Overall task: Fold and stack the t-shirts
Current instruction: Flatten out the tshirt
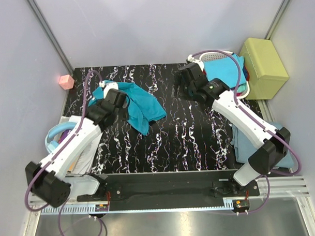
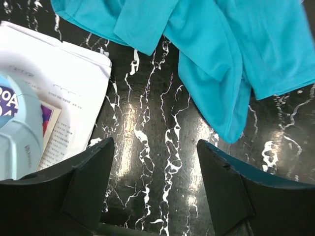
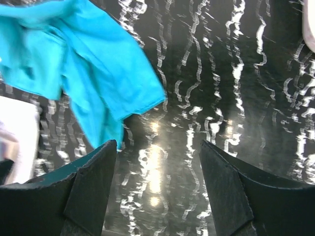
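Left gripper (image 2: pixel 155 189): the two black fingers (image 2: pixel 88 184) stand wide apart with nothing between them. Only bare worktop shows in the gap. It hangs over the far-left part of the black marble-patterned worktop with white veins (image 1: pixel 189 132). The tips do not touch the surface.

Just beyond those fingertips lies the large teal cotton t-shirt (image 2: pixel 221 59), crumpled and unfolded, with layers overlapping and one loose hem pointing back toward the gripper. In the top view the shirt (image 1: pixel 144 108) spreads from the far-left area toward the middle of the worktop, and the left wrist partly covers its left side.

Right gripper (image 3: pixel 157 189): the jaws are also spread and hold nothing. It hovers over the far edge, right of centre (image 1: pixel 186 83), aimed leftward. The same teal shirt (image 3: pixel 93 64) is in its view, ahead and to its left, clear of the fingers.

Far-right corner: a white slatted plastic basket (image 1: pixel 212 56) holds a bright blue cloth shirt (image 1: pixel 225 69), with slivers of teal and red fabric at its near side. A yellow-green padded box (image 1: pixel 264 67) sits just beside the basket, off the worktop. A dusty grey-blue shirt (image 1: pixel 245 141) lies at the right edge, under the right arm.

Left edge: white printed paper sheets (image 2: pixel 64 88) and a pale blue rounded plastic object (image 2: pixel 15 137) lie together. A small pink cube (image 1: pixel 66 81) sits beyond the far-left corner.
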### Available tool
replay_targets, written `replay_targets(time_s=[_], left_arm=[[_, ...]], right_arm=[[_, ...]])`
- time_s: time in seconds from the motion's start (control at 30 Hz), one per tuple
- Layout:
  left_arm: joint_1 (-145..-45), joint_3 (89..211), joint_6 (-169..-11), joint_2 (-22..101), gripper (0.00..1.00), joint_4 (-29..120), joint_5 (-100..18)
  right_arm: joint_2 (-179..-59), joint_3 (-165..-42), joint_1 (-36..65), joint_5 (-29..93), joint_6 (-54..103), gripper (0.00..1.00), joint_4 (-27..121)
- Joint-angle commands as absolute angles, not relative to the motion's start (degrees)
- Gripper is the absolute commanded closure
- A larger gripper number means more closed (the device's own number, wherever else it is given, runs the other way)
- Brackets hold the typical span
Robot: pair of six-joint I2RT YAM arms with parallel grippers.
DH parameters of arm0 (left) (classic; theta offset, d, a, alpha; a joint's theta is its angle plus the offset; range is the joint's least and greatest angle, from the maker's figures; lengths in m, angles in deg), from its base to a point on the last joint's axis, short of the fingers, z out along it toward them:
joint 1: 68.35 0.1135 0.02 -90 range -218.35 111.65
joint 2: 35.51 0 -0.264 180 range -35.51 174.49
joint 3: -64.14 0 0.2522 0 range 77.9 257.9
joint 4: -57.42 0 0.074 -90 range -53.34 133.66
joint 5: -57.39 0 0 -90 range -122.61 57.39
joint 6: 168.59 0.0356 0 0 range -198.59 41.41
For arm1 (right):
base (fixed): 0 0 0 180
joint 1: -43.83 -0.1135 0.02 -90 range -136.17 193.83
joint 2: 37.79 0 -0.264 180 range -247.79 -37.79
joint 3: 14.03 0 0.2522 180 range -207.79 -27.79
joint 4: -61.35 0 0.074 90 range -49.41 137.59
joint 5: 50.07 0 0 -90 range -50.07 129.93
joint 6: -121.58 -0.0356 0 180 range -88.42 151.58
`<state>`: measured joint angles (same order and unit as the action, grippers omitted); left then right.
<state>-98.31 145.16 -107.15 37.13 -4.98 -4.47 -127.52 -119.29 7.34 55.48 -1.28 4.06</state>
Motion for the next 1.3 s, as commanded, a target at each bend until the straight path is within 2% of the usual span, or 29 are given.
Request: replay_targets(time_s=[0.0,0.17,0.3,0.5,0.6,0.63,0.73,1.0,1.1,1.27], left_arm=[[-99.0,145.4,-108.4,30.4,0.26,-3.7,-3.4],[-105.4,147.9,-109.4,29.7,0.25,-6.6,1.0],[-105.7,148.8,-110.1,29.5,0.24,-8.0,0.2],[-105.7,149.7,-109.6,29.0,0.25,-9.2,-0.2],[-105.7,148.8,-110.8,28.1,0.25,-8.6,-0.5],[-105.7,148.3,-111.5,28.3,0.25,-8.4,-1.0],[-106.5,147.1,-114.1,27.3,0.25,-8.5,-1.2],[-115.0,140.5,-117.7,25.4,0.24,-4.9,5.1],[-115.5,144.3,-116.0,29.8,0.25,-4.1,5.7],[-116.7,149.2,-114.8,32.0,0.24,-9.0,8.8]], right_arm=[[-125.7,-130.9,7.4,50.9,-4.9,0.23,7.8],[-134.0,-153.5,7.4,44.6,-5.6,0.20,-3.6],[-139.7,-161.4,7.2,42.0,-6.6,0.20,-12.5],[-136.1,-151.5,6.7,40.3,-9.7,0.20,-11.9],[-130.7,-141.6,6.5,41.5,-14.4,0.20,-9.3],[-128.6,-133.5,6.5,41.1,-15.5,0.19,-4.8],[-122.9,-124.0,6.3,37.4,-19.1,0.20,0.6],[-116.3,-116.4,3.4,38.1,-14.9,0.20,0.1],[-115.0,-111.8,3.5,39.7,-13.2,0.19,1.4],[-115.0,-112.4,3.5,42.3,-8.0,0.16,1.7]])
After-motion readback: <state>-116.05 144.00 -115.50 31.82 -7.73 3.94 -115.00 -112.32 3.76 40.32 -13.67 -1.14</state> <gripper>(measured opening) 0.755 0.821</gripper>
